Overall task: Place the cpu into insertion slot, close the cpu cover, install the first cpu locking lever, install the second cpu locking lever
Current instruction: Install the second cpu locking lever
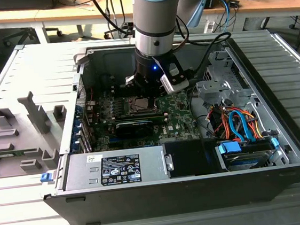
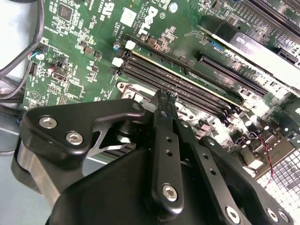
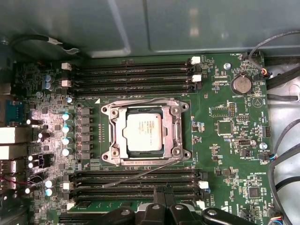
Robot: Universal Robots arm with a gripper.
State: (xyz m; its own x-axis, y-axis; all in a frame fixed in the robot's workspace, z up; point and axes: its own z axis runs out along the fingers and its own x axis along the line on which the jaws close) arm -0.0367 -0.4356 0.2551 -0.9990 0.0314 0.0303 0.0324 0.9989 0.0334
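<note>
On the exterior view's left, grey plastic holders stand on the slatted table, well apart from the open computer case. Inside the case lies the green circuit board, and the arm reaches straight down over it, its gripper hanging just above the chip socket.

In the first wrist view the cpu sits flat in the insertion slot, with the cpu cover folded down around it so the silvery top shows through the window. A thin wire lever runs slanted beside the socket, out over the long black memory slots. The gripper's fingers look pressed together with nothing between them, poised near those slots.

Toward the exterior view's right, orange and blue cables bunch beside the drive bay.
</note>
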